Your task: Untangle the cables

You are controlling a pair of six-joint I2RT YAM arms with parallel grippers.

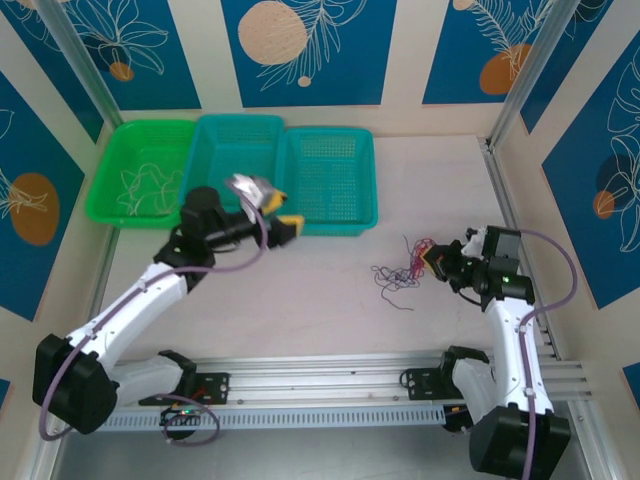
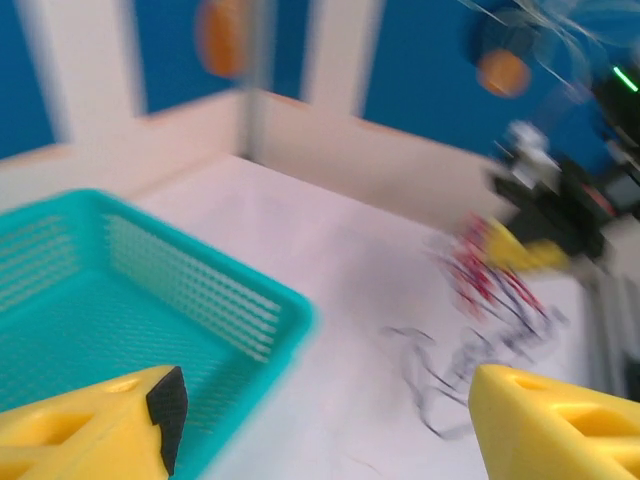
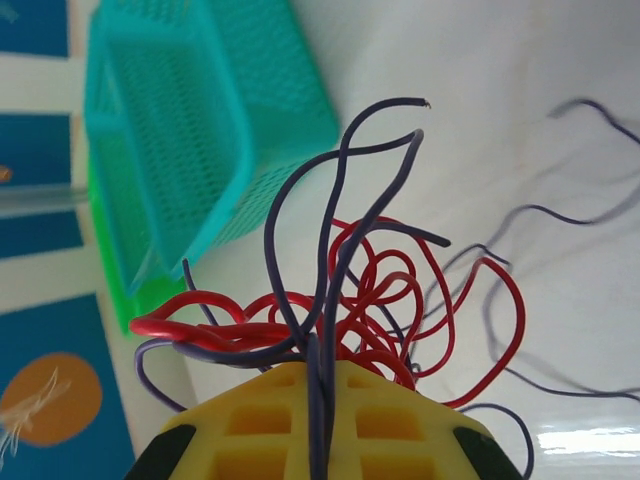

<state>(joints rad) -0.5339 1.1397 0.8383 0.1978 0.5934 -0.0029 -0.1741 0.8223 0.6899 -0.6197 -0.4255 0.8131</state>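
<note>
Left gripper [image 2: 325, 405] jaws wide apart, empty, beside teal basket [image 2: 255, 290]; right gripper [image 3: 318, 405] clamped on cables [image 3: 372, 285].

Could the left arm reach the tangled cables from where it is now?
Probably yes. The left gripper is open beside the teal basket, with bare table between it and the cables. The right gripper is shut on the tangle's right side, leaving the left side free.

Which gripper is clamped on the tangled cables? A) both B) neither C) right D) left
C: the right gripper is shut on red and dark strands of the cables, while the left gripper stands open with nothing between its fingers, near a teal basket.
</note>
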